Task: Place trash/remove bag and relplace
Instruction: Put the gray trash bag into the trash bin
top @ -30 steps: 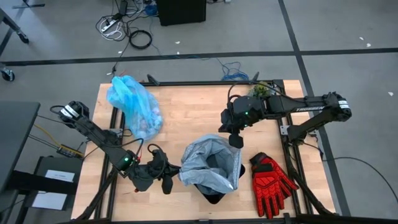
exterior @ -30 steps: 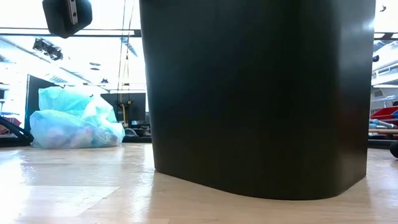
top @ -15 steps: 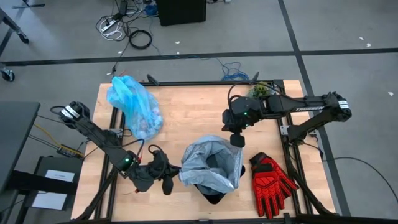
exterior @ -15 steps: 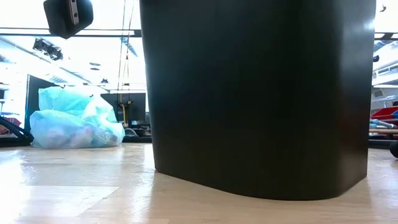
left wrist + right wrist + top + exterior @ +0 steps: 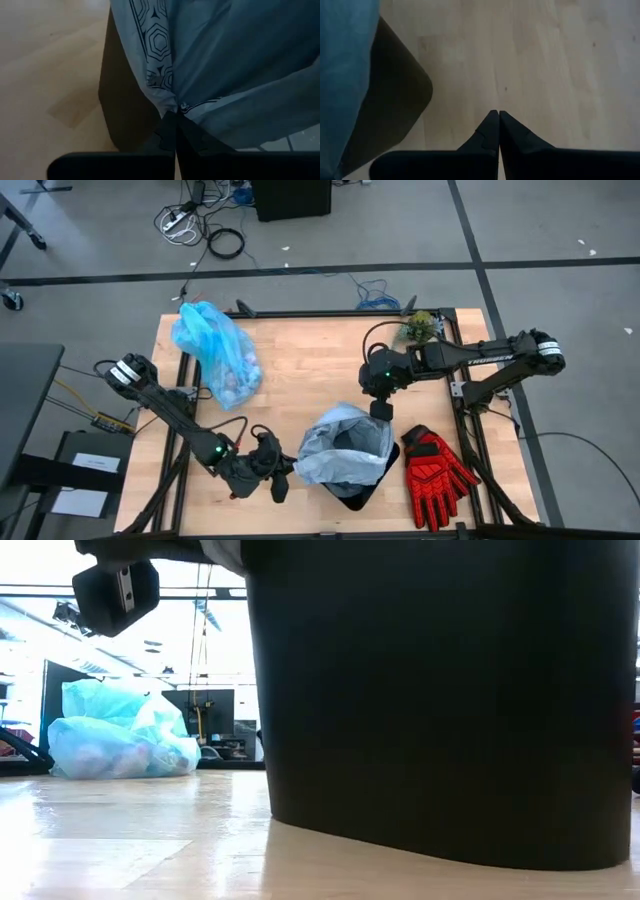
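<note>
Trash lay bundled in the cyan bag (image 5: 215, 350), well apart from the black bin (image 5: 350, 470), where the left gripper (image 5: 281, 478) pinched the grey-blue liner's (image 5: 345, 442) rim and the right gripper (image 5: 379, 407) hovered closed and empty; next, probably stretching that rim over the bin's edge.

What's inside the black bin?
A grey-blue bag lines the black bin, its edges draped over the rim. Inside, only a dark hollow shows; the bottom is hidden by folds and shadow.
</note>
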